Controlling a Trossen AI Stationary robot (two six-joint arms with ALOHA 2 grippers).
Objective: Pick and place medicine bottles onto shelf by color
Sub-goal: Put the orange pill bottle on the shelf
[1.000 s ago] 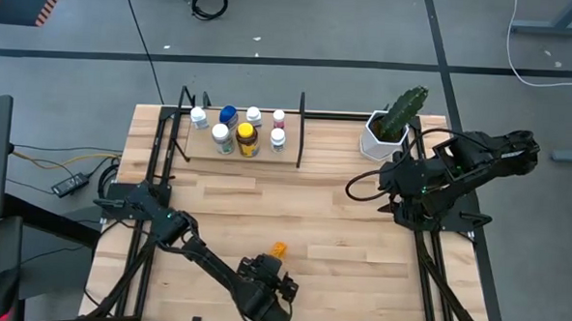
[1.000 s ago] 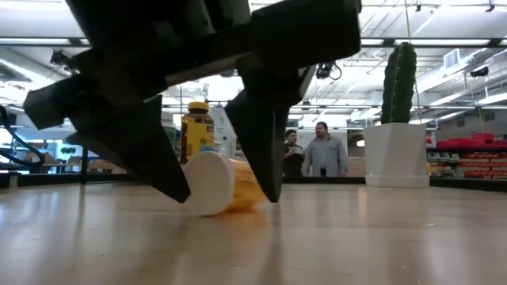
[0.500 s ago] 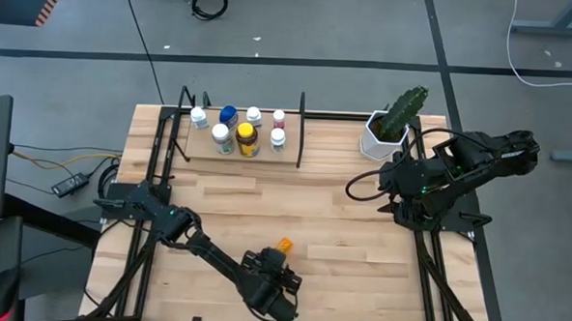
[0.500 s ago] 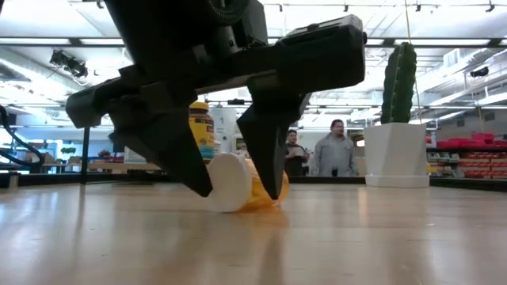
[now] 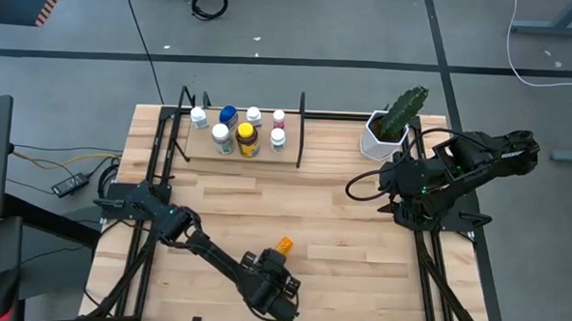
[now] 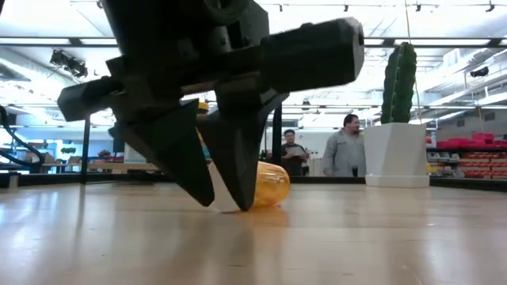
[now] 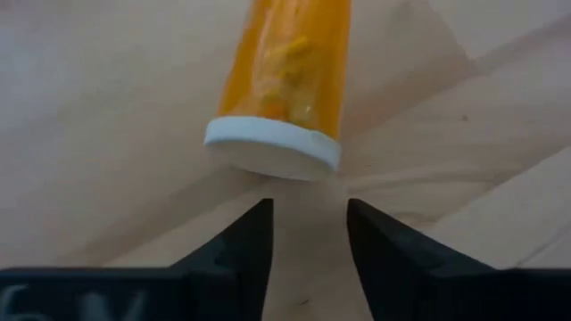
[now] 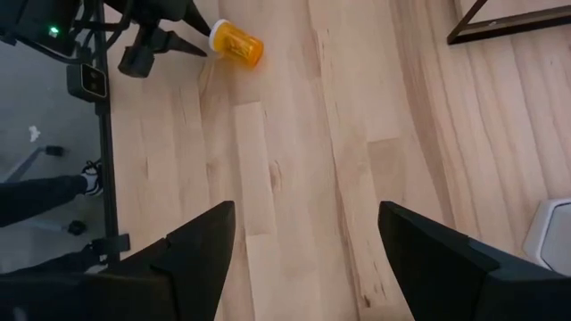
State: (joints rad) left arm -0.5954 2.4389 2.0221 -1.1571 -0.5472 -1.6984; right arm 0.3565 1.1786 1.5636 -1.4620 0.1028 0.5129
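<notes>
A small orange pill bottle (image 5: 283, 246) with a white cap lies on its side on the table near the near edge; it also shows in the left wrist view (image 7: 285, 80) and in the low view (image 6: 271, 184). My left gripper (image 7: 308, 209) points down at its cap end, the fingers a narrow gap apart, tips just short of the cap (image 7: 272, 147). My right gripper (image 8: 308, 267) hangs open and wide above the table's right side (image 5: 391, 184). Several bottles (image 5: 237, 131) stand on the shelf (image 5: 267, 160) at the far left. My left gripper stands with its fingertips (image 7: 260, 214) right at the rim of the orange bottle's white cap, coming from the near side and slanting down. I cannot tell whether they touch the cap. The bottle lies on its side on the table.
A white pot with a green cactus (image 5: 389, 126) stands at the far right corner. Black upright rods (image 5: 300, 132) frame the shelf. Bare planks lie between the orange bottle and the shelf. People stand in the room beyond the table (image 6: 344, 146).
My left gripper's fingers have narrowed from a wide gap on either side of the cap to a small gap in front of it. The orange bottle has shifted slightly toward the table's right and far side, away from the fingertips. The right arm has kept still.
</notes>
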